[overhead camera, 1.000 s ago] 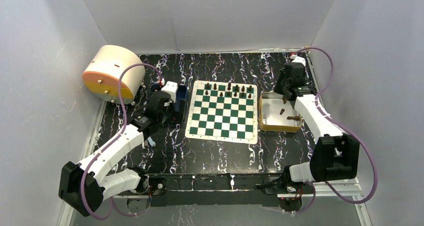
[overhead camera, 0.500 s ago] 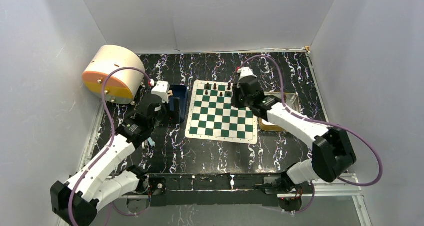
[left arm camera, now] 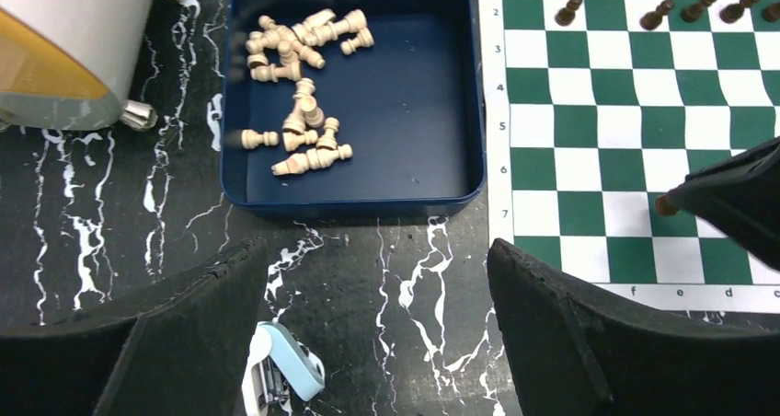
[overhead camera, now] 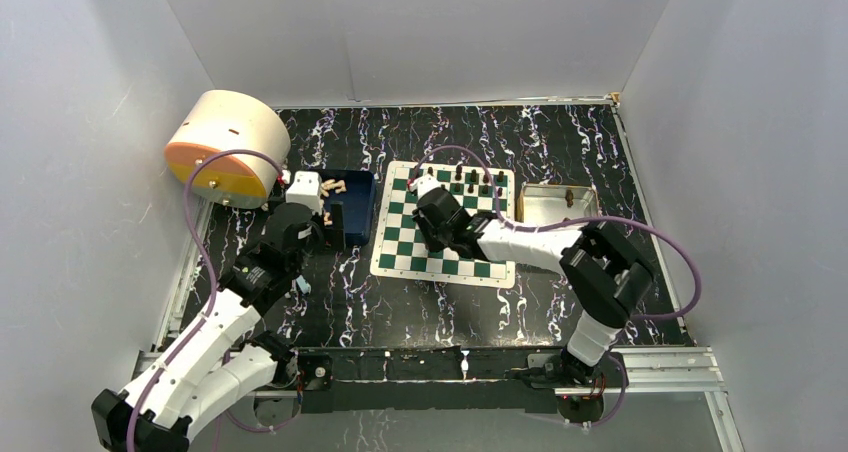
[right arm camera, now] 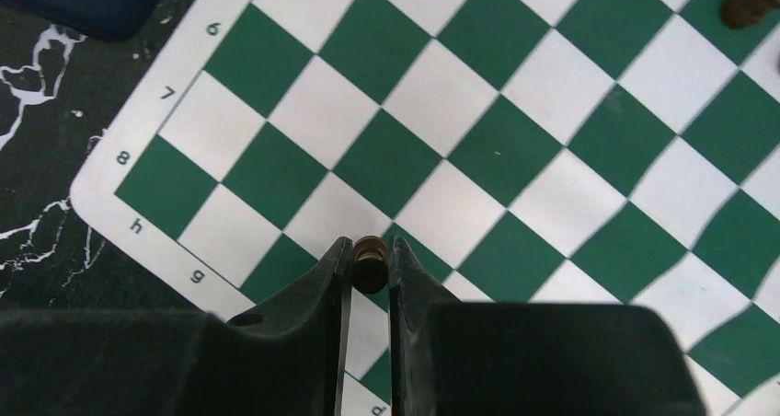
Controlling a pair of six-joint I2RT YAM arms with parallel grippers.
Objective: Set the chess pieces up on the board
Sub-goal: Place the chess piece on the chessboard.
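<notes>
Now white walls [overhead camera: 420, 32] ring the marbled table [overhead camera: 400, 302]; left pincer [left arm camera: 372, 250] gapes, right pincer [right arm camera: 370, 246] grips a chess piece [right arm camera: 370, 262].

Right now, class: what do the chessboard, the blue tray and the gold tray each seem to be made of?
Chessboard: probably flexible vinyl mat, matte; its squares ripple.
Blue tray: likely moulded plastic, satin; rounded corners, uniform colour.
Gold tray: apparently thin metal tin, glossy; its floor shows pale reflections.
</notes>
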